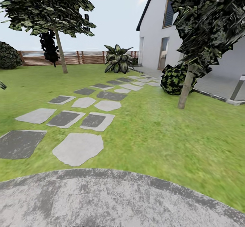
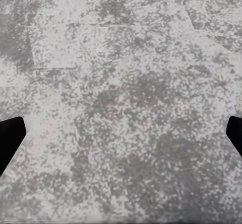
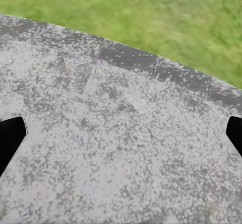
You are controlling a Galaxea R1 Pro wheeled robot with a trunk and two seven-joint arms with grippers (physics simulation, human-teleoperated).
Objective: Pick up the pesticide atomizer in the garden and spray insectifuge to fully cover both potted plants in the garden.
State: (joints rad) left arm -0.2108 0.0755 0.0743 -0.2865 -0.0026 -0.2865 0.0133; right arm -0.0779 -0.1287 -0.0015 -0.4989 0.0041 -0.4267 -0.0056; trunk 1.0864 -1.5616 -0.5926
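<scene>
From the head, the garden (image 1: pixel 160 131) is seen as a lawn crossed by a path of stepping stones (image 1: pixel 78 148) running from the near patio (image 1: pixel 112 199) toward a far fence (image 1: pixel 85 57); a tree (image 1: pixel 47 9) stands far left, another tree (image 1: pixel 204 33) right beside a house (image 1: pixel 153 36), and a broad-leaved shrub (image 1: pixel 118 59) sits at the far end of the path. Neither atomizer nor potted plants can be found in this scene, so their place cannot be told. At the left wrist, mottled patio stone is seen below the left claw (image 2: pixel 121 138), whose dark fingertips (image 2: pixel 10 138) sit at the frame's two edges: spread wide, nothing held. At the right wrist, the right claw (image 3: pixel 121 138) is likewise spread wide and empty over the patio's rim, with grass beyond. The step in hand is judged to be searching; the base is best turned slowly so the rest of the patio is swept before any reach is begun.
</scene>
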